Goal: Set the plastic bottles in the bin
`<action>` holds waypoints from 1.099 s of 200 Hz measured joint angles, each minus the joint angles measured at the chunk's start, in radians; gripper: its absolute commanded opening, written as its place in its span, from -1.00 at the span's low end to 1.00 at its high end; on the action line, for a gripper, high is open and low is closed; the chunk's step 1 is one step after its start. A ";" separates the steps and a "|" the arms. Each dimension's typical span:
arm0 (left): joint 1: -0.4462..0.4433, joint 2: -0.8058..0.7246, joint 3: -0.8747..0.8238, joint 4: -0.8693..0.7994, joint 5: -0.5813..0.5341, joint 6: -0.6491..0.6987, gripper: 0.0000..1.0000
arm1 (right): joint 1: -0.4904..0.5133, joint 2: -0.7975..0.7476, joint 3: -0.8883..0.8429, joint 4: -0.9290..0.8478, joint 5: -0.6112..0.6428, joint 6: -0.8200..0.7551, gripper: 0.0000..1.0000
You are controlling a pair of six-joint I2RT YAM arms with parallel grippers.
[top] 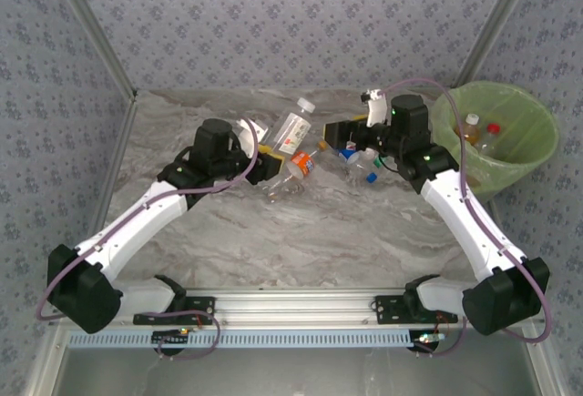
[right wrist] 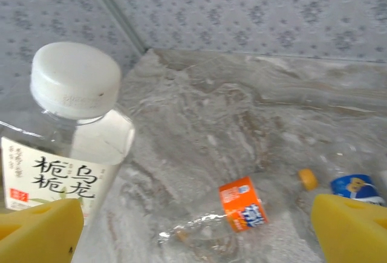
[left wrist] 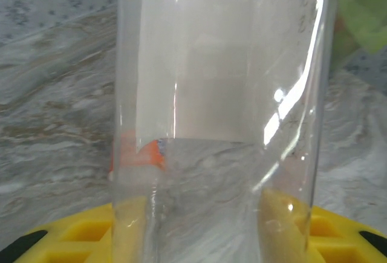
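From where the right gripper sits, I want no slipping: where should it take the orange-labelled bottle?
Probably across the labelled middle of the orange-labelled bottle, coming from above with the open right gripper: it lies on its side, round flanks free.

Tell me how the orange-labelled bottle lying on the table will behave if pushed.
The orange-labelled bottle lies on its side, so it will probably roll. It looks empty, so it is likely light. Its clear wall may dent if squeezed.

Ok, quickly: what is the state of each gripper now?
Left gripper: closed on the white-cap bottle.
Right gripper: open, holding nothing.
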 measured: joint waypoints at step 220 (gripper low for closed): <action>0.027 -0.002 0.002 0.079 0.608 -0.019 -0.71 | 0.105 0.011 0.073 0.034 -0.524 -0.195 -0.37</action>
